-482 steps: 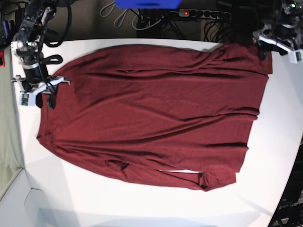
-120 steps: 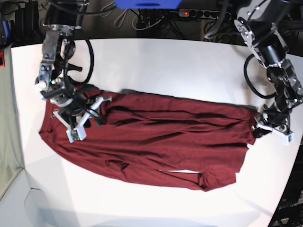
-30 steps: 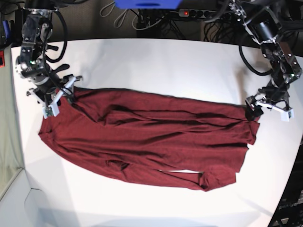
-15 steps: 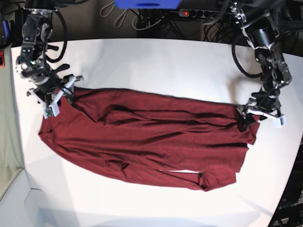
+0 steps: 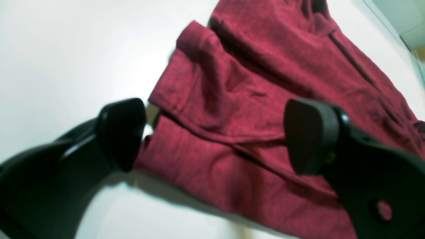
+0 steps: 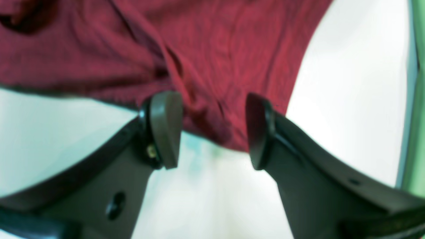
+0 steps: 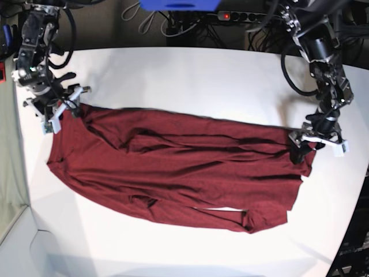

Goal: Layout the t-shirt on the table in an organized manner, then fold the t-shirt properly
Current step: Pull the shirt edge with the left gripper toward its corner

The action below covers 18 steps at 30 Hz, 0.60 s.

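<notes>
Left tool [image 5: 212, 136] hangs with its pads spread wide over the folded corner of the t-shirt [image 7: 179, 167], gripping nothing; one pad sits over bare surface [image 7: 190, 75], the other over cloth. Right tool [image 6: 212, 129] is also parted, its pads straddling the garment's other top corner, and we see no pinch on the fabric from its own camera.

The t-shirt lies across the middle of the surface, already doubled lengthwise, wrinkled, with a loose sleeve flap sticking out along the near edge.

Risks as we judge them:
- Left tool could close on one layer only, since the corner shows stacked hems; the fold would then peel apart when lifted.
- Right tool could catch just the bunched ridge between its pads and drag a crease through the body.
- Uneven pull between the two ends would skew the long fold.
- The untucked sleeve may stay out of any next fold.

Count: one t-shirt, one surface, two tools.
</notes>
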### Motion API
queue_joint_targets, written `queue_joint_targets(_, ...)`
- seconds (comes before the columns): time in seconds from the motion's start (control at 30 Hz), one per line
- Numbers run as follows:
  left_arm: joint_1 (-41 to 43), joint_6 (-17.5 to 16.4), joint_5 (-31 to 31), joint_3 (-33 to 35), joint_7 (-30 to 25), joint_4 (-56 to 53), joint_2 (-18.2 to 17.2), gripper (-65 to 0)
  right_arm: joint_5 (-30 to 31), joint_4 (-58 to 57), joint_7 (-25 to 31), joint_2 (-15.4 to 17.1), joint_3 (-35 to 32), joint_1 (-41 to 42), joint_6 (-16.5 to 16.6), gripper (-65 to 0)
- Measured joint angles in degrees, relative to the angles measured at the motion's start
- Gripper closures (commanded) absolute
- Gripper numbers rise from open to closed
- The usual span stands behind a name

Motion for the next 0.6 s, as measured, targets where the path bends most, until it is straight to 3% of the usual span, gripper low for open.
queue_joint_targets(0.1,-0.48,0.2,0.39,0.0,0.26,-0.15,0.02,-63.3,0.17,-0.04,0.26,-0.09,-0.02,-1.46,-0.02,-31.8)
queue_joint_targets(0.3,-0.55,0.74,0.87,-0.07,1.53,-0.37,0.9,-23.8,0.17,-0.07,0.7,-0.07,-0.02,-2.12,-0.02,-31.8)
queue_joint_targets(0.4,-0.63,0.68,0.85,0.04,2.1,-0.63,1.68,-10.4,0.13,-0.07,0.66,-0.09,-0.02,-1.97,0.0,-31.8)
queue_joint_targets(0.47,-0.61,0.68,1.05,0.04,2.19,-0.63,1.75,-4.7,-0.04,-0.07,0.66,-0.07,-0.02,-1.81,-0.02,-31.8)
queue_joint_targets(0.6,-0.61,0.68,1.07,0.04,2.21,-0.66,1.7,-0.9,0.09,-1.64,0.9,0.09,-0.02,-1.33,0.0,-31.8)
